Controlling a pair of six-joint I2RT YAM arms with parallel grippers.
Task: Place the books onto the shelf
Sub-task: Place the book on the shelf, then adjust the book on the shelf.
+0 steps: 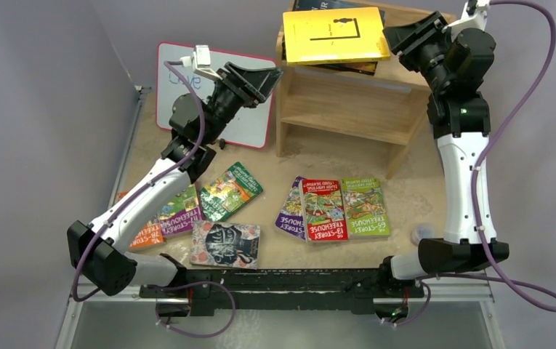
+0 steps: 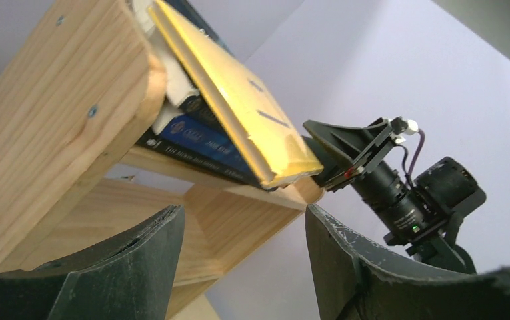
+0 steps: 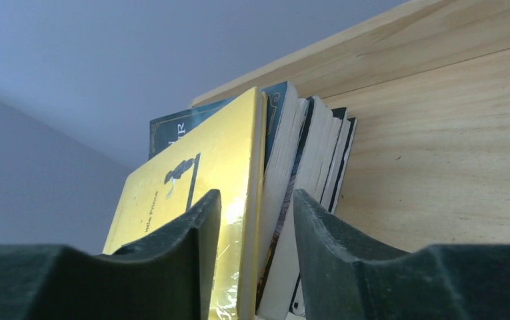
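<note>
Leaning yellow book (image 1: 335, 34) atop dark-blue books (image 2: 202, 133), wooden shelf (image 1: 347, 102).

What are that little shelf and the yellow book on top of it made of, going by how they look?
The shelf looks like pale unpainted wood, probably pine: grain lines and screw heads show in the left wrist view. The yellow book looks like a paper paperback with a glossy cover: it catches glare, and the right wrist view shows white page edges beside it. A clear film over the cover is possible, but uncertain.
</note>
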